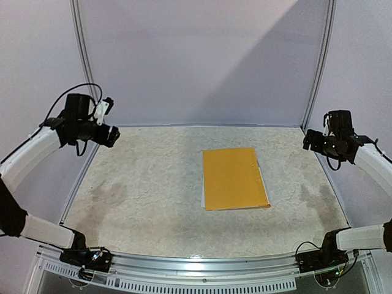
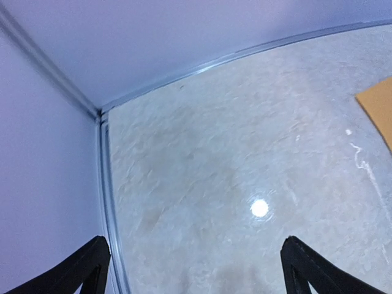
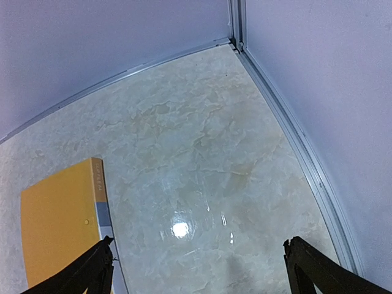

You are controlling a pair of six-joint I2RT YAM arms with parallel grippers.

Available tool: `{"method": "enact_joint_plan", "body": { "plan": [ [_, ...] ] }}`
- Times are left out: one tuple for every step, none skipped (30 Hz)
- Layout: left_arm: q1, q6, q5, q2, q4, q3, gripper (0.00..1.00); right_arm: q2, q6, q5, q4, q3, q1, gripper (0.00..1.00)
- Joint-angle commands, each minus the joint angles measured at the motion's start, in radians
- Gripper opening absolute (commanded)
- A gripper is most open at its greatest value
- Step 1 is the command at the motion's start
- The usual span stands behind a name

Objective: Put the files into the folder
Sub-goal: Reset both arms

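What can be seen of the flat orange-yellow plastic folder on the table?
The flat orange-yellow plastic folder lies closed on the pale marbled table, right of centre, slightly skewed. A pale grey-white strip runs along one long edge, and thin white edges peek out at its sides. Only the table touches it.

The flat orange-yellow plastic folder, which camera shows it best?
Top external view: the whole orange-yellow plastic folder lies closed and flat. The right wrist view shows only part, with its spine edge; the left wrist view, just one corner.
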Motion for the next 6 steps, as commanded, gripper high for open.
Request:
{"method": "enact_joint_plan", "body": {
  "plan": [
    [0.092,-0.135,-0.113,-0.099,0.159,-0.284,1.0,-0.093,0.009,0.022,0.202,-0.182,0.003,0.99],
    [0.111,-0.131,-0.11,-0.132,0.193,-0.346,1.0,-0.13,0.006,0.016,0.264,-0.237,0.003,0.99],
    [0.125,-0.127,-0.108,-0.163,0.225,-0.397,1.0,-0.154,0.004,0.006,0.34,-0.296,0.003,0.99],
    [0.139,-0.127,-0.109,-0.183,0.248,-0.435,1.0,-0.186,0.006,-0.002,0.427,-0.353,0.002,0.99],
    [0.148,-0.138,-0.117,-0.192,0.263,-0.461,0.99,-0.208,0.012,-0.001,0.501,-0.399,0.003,0.99],
    [0.155,-0.145,-0.128,-0.193,0.278,-0.48,1.0,-0.233,0.017,0.01,0.542,-0.427,0.003,0.99]
  ]
}}
